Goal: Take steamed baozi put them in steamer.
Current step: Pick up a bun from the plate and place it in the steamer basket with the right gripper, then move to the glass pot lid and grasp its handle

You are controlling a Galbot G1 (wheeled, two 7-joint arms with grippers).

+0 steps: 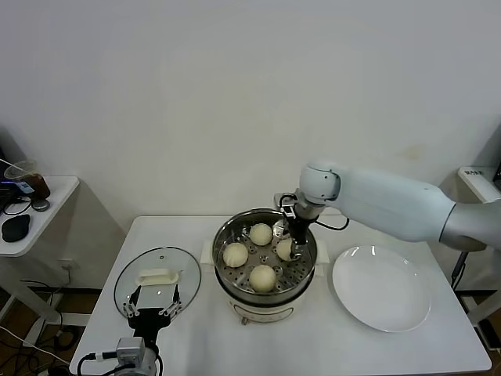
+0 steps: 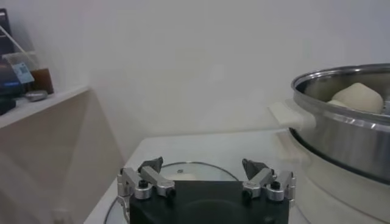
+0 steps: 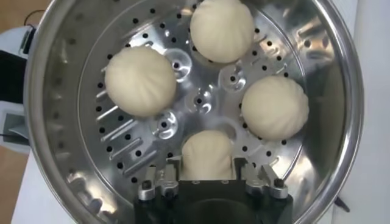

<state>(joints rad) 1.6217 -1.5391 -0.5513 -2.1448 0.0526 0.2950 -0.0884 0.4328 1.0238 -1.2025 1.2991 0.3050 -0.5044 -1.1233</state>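
The steamer point(image 1: 225, 239) stands mid-table on its cream-white pot base. Three steamed baozi lie free on its perforated floor point(image 3: 141, 81) point(image 3: 222, 29) point(image 3: 275, 108). My right gripper point(image 1: 290, 246) reaches down into the basket and is opening around the fourth baozi point(image 3: 207, 153), which sits low on the floor at the steamer's right side point(image 1: 284, 249); a finger is at each of its sides. My left gripper point(image 1: 153, 307) is open and empty, parked low over the glass lid at the front left. From the left wrist view the steamer point(image 2: 341, 131) and one baozi point(image 2: 359, 97) show.
A round glass lid with a white handle point(image 1: 157, 276) lies flat left of the steamer. A flat white plate point(image 1: 381, 288) lies to its right. A small side table with dark objects point(image 1: 35, 205) stands at the far left.
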